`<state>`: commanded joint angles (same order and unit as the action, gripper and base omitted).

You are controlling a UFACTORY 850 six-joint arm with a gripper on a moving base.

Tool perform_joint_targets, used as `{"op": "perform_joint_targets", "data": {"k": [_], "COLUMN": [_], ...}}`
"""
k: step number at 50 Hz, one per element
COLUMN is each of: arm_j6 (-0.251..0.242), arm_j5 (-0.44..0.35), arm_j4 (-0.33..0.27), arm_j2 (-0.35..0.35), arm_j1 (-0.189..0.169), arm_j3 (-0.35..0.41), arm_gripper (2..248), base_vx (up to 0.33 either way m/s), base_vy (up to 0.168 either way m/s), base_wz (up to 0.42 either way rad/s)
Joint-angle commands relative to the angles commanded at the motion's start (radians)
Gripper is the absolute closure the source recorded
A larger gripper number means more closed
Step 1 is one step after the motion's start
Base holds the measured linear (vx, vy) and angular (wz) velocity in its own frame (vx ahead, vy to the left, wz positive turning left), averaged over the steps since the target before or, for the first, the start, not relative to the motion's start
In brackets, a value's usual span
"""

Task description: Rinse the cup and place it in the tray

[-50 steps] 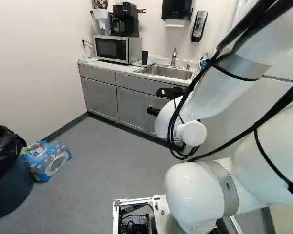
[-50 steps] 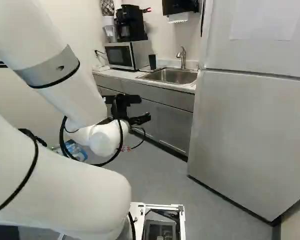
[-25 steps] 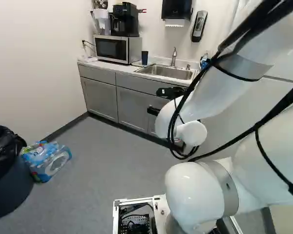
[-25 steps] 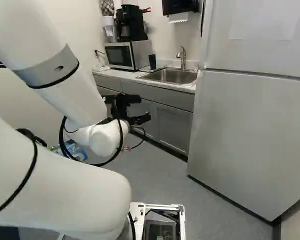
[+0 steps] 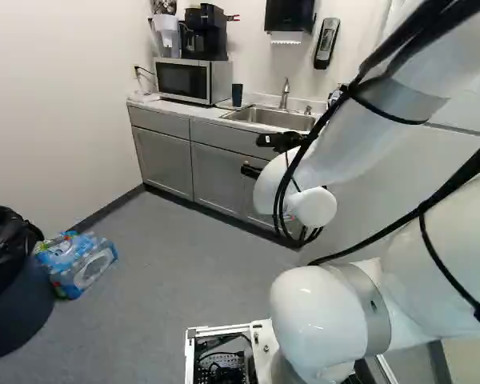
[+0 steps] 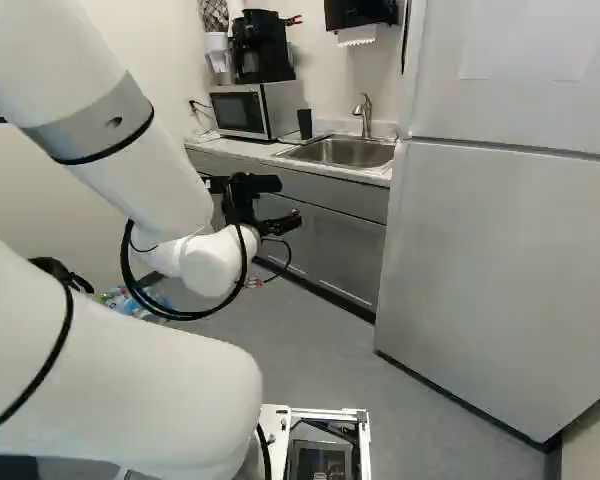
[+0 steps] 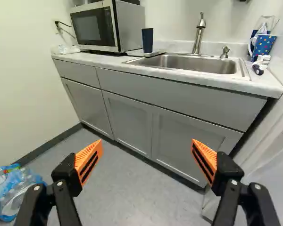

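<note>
Cup (image 7: 147, 40) stands beside the sink (image 7: 193, 65) — well ahead of the gripper (image 6: 290, 201); fingers (image 7: 90, 157) spread wide.

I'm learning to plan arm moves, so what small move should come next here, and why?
Probably raise the jaws above the counter, before reaching for the dark cup. They stand open with nothing between them, low before the cabinet, while the cup stands up on the counter's level, beside the sink.
</note>
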<state>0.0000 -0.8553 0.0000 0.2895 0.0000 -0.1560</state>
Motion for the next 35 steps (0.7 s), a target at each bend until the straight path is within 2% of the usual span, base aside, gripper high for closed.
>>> {"op": "perform_joint_targets", "data": {"k": [35], "arm_j6": [0.000], "arm_j5": [0.100], "arm_j4": [0.000], "arm_j2": [0.002], "arm_j1": [0.000], "arm_j3": [-0.084], "arm_gripper": [3], "base_vx": [0.000], "base_vy": [0.000], "base_wz": [0.000]}}
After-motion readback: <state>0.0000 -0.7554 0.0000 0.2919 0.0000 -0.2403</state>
